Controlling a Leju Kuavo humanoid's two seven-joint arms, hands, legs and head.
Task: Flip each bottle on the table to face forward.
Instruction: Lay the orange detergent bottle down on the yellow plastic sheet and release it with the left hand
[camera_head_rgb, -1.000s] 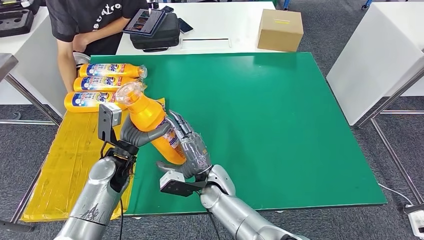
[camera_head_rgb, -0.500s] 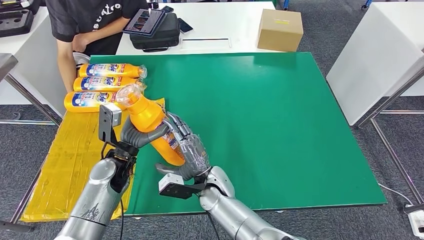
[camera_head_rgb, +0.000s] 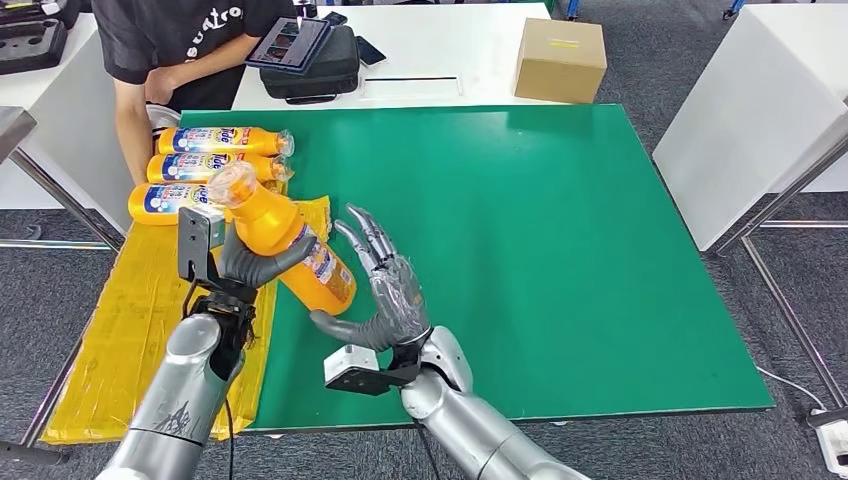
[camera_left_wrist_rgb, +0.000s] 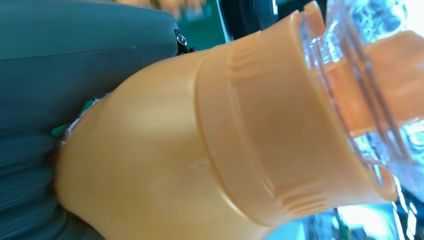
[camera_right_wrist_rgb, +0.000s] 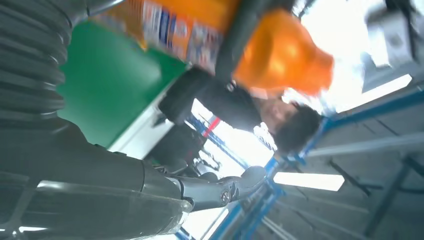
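left hand (camera_head_rgb: 247, 266): left of centre, grasping tilted orange bottle (camera_head_rgb: 283, 238) | right hand (camera_head_rgb: 388, 294): centre, upright, fingers (camera_head_rgb: 362, 232) released, spread

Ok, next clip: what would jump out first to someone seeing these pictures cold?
First the orange bottle, held tilted in the left hand above the near left part of the green table, clear cap pointing up and away from the robot. Beside it the right hand is open, fingers spread, clear of the bottle. Behind, three more bottles lie side by side at the table's far left corner, next to a person in a black shirt.
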